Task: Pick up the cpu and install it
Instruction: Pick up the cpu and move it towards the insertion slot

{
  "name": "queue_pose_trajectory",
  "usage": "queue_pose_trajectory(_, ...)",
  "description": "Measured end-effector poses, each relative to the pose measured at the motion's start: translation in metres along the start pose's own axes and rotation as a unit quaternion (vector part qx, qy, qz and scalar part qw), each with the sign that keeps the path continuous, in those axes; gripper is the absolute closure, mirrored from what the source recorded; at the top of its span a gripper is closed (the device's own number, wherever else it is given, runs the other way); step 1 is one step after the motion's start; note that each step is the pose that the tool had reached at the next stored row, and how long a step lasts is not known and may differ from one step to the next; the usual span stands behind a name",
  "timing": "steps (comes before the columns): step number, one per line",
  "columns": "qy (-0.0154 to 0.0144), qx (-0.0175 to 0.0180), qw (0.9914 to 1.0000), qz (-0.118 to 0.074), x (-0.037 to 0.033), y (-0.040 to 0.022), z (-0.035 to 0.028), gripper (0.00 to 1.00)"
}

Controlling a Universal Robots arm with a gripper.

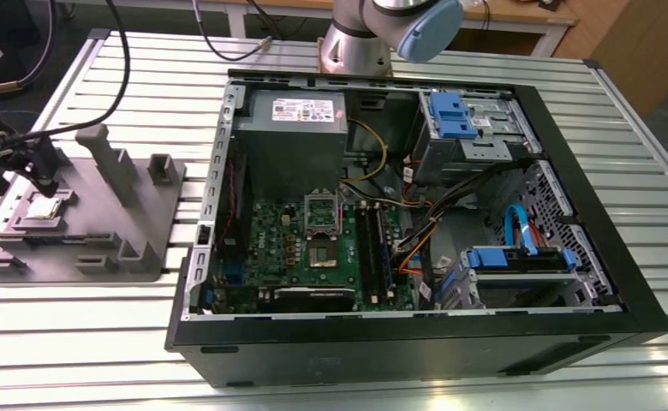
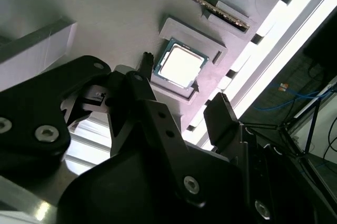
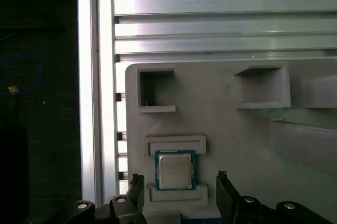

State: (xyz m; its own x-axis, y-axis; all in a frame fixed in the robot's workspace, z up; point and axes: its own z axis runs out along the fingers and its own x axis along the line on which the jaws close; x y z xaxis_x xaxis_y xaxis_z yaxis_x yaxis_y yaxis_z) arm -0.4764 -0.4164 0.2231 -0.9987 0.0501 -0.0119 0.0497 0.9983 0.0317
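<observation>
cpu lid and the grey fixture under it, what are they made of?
cpu: top looks like bare metal, pale silvery with a soft sheen; greenish board edge around it. fixture: probably plastic, matte uniform grey, no glare.

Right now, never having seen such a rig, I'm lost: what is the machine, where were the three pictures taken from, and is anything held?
The machine is one robot arm on a slatted metal table. The exterior view comes from a camera off the arm, looking down on everything; both wrist views come from cameras riding near the arm's tool. On the table stand an open computer case with its motherboard exposed and, at the exterior view's left, a grey fixture plate. The cpu lies in a recess of that plate. The tool is over it, fingers open on either side, holding nothing.
</observation>
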Motion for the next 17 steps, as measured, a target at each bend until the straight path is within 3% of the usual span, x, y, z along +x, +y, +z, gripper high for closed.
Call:
queue_pose_trajectory(15,0.0002,-0.0034,0.99999,0.000,0.0001,-0.0003,0.0098,0.35)
queue_pose_trajectory(16,0.0003,-0.0073,0.99997,0.000,0.0000,-0.0028,0.0140,0.35)
queue_pose_trajectory(17,0.0003,-0.0076,0.99997,0.000,0.0001,-0.0031,0.0155,0.35)
